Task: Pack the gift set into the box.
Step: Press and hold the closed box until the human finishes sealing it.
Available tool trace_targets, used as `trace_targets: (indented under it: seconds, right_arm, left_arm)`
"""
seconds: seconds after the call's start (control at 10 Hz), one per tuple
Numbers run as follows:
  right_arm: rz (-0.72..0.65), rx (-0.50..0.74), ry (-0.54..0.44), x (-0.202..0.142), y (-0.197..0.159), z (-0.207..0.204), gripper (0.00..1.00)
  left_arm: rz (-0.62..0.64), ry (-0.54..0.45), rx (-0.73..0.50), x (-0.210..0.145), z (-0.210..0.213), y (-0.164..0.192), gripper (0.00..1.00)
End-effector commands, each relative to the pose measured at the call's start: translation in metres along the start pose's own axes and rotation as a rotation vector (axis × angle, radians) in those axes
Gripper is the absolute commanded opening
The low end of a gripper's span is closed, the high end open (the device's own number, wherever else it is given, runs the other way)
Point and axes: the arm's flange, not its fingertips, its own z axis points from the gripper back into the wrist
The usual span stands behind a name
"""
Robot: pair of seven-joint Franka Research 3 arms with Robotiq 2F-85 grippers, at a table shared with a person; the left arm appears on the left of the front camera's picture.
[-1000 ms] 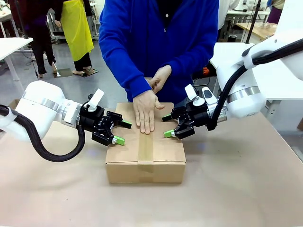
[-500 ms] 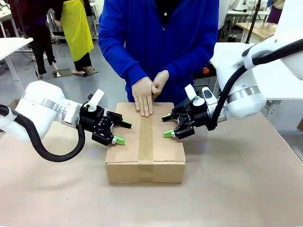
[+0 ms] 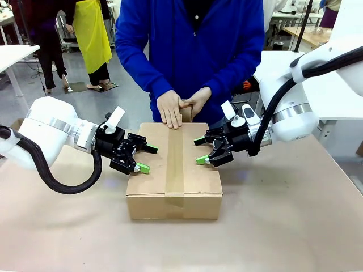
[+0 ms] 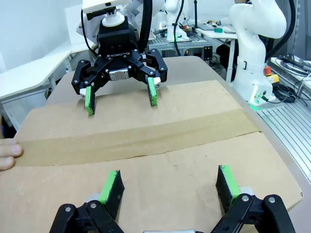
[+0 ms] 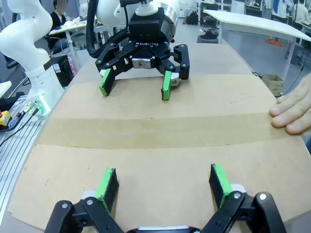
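The box point(image 3: 174, 170) sits closed at the middle of the worktop point(image 3: 283, 226), a tape strip point(image 3: 174, 161) along its top seam. I hold the left gripper point(image 3: 143, 159) and right gripper point(image 3: 199, 151) wide and empty over the box's left and right edges, unmoved. The person's hands point(image 3: 180, 107) now rest at the box's far edge; a second ago one palm pressed mid-seam, then slid back along the tape. I judge sealing nearly done. The gift set is presumably inside; I cannot see it.
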Motion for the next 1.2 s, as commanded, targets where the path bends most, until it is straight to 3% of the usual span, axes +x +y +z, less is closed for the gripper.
trace_targets:
  seconds: [0.0, 1.1]
  right_arm:
    - [0.013, -0.002, 0.003, -0.0019, 0.0004, -0.0002, 1.00]
    - [0.013, -0.002, 0.003, -0.0019, 0.0004, -0.0002, 1.00]
  left_arm:
    - [-0.015, -0.001, -0.002, -0.0014, 0.0008, -0.0018, 1.00]
    - [-0.015, -0.001, -0.002, -0.0014, 0.0008, -0.0018, 1.00]
